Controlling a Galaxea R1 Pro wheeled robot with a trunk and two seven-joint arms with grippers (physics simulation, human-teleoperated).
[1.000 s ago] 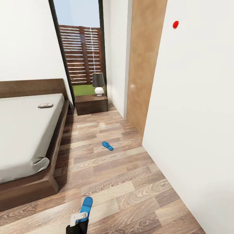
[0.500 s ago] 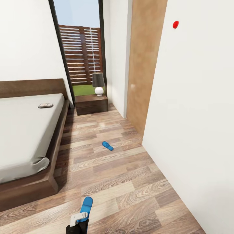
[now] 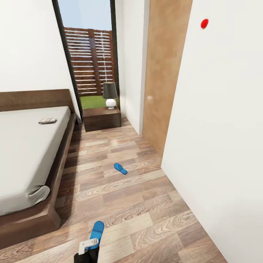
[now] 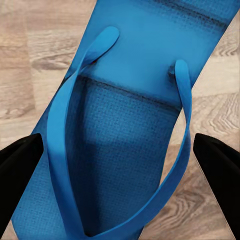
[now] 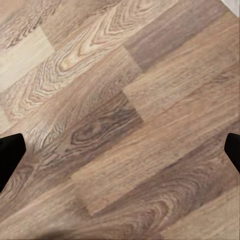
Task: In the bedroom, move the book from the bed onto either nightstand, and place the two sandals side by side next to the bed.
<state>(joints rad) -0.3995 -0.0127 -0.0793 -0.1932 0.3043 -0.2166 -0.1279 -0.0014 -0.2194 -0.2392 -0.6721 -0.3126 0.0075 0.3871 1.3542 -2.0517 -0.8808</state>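
Observation:
One blue sandal (image 3: 97, 230) sticks out forward from my left gripper (image 3: 88, 245) at the bottom of the head view, held above the floor. In the left wrist view this sandal (image 4: 125, 115) spans the gap between the two black fingertips of the left gripper (image 4: 120, 165), straps up. The other sandal (image 3: 120, 168) lies on the wood floor further ahead, apart from the bed (image 3: 25, 153). The book (image 3: 47, 120) rests on the mattress near the headboard. A nightstand (image 3: 101, 117) stands beside the bed's head. My right gripper (image 5: 120, 150) is open over bare floor.
A lamp (image 3: 110, 94) with a dark shade stands on the nightstand in front of a tall black-framed window. A white wall and a light wooden door (image 3: 164, 73) close off the right side. The plank floor runs between bed and wall.
The whole head view has shifted a little, so the camera has moved. The sandal stays in my left gripper in the same pose; the floor sandal and book lie as before.

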